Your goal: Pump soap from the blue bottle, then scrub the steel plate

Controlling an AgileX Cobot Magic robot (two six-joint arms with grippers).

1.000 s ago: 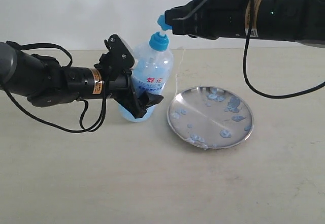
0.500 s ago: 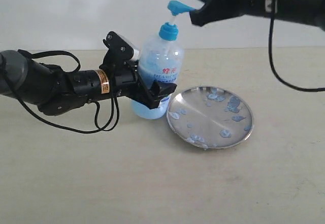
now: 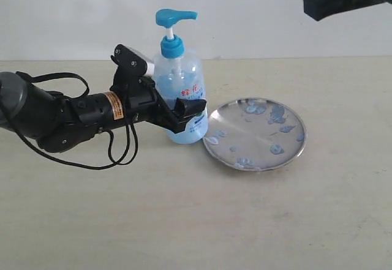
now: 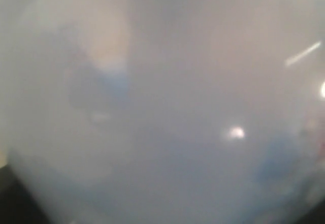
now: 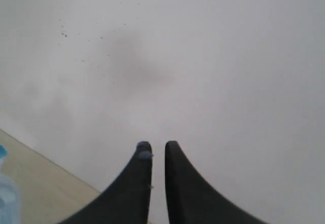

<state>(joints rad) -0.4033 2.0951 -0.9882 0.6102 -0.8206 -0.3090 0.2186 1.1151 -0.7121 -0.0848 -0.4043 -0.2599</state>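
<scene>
The blue bottle (image 3: 179, 101) stands tilted slightly left on the table, its bright blue pump head (image 3: 175, 18) raised with nothing touching it. My left gripper (image 3: 184, 112) is shut on the bottle's lower body from the left. In the left wrist view the blurred bottle wall (image 4: 162, 107) fills the picture and hides the fingers. The steel plate (image 3: 254, 134) lies just right of the bottle, dotted with bluish soap (image 3: 275, 149). My right gripper (image 3: 312, 2) hangs high at the top right, far from the pump. Its fingers (image 5: 157, 150) are shut on nothing, with a soap droplet (image 5: 144, 154) on one fingertip.
The beige table (image 3: 184, 215) runs back to a white wall (image 3: 73, 13). Black cables (image 3: 119, 150) loop under the left arm. A sliver of the bottle (image 5: 7, 196) and the table's edge (image 5: 45, 183) show in the right wrist view.
The bottle went from tilted right to tilted slightly left. The right gripper came off the pump head and rose to the upper right. The pump head sprang up.
</scene>
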